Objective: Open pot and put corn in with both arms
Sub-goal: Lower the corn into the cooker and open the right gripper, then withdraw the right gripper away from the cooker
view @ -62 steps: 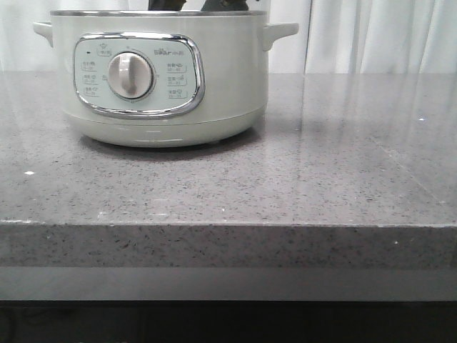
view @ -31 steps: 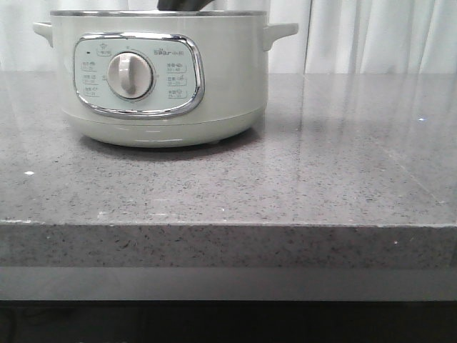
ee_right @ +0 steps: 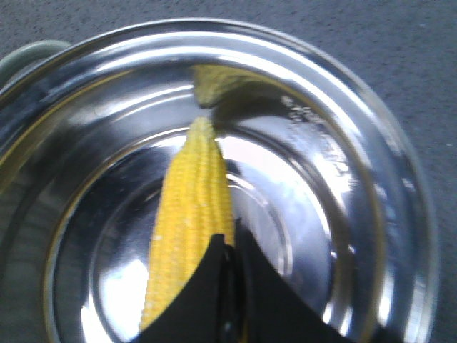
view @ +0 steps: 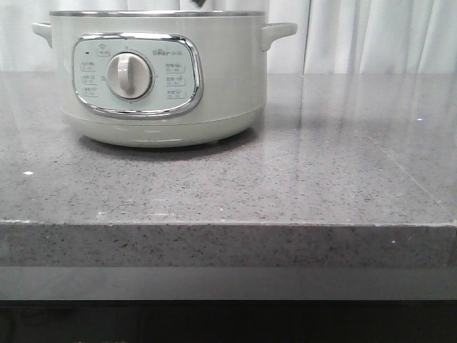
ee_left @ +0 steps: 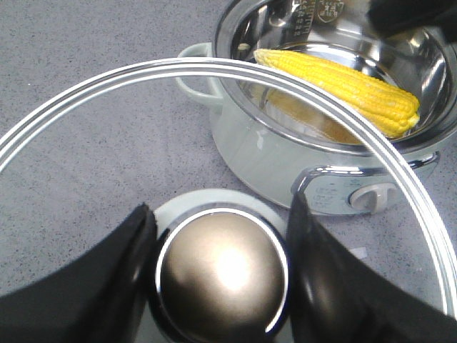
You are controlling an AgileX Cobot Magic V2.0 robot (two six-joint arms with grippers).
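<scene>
The pot (view: 214, 78) stands open at the back left of the counter, its dial facing me. The corn (ee_left: 343, 82) lies inside on the steel bottom, and it also shows in the right wrist view (ee_right: 189, 214). My left gripper (ee_left: 220, 207) is shut on the round metal knob (ee_left: 221, 275) of the glass lid (ee_left: 86, 100) and holds the lid in the air beside the pot (ee_left: 264, 164). My right gripper (ee_right: 228, 246) hangs over the corn inside the pot (ee_right: 400, 157), jaws pressed together and empty.
The grey speckled counter (view: 321, 179) runs to a front edge (view: 228, 225). White curtains (view: 371, 36) hang behind it. A small white scrap (ee_left: 357, 252) lies on the counter by the pot.
The dark gripper parts seen above the pot's rim in the front view have risen almost out of the frame. The pot has not moved.
</scene>
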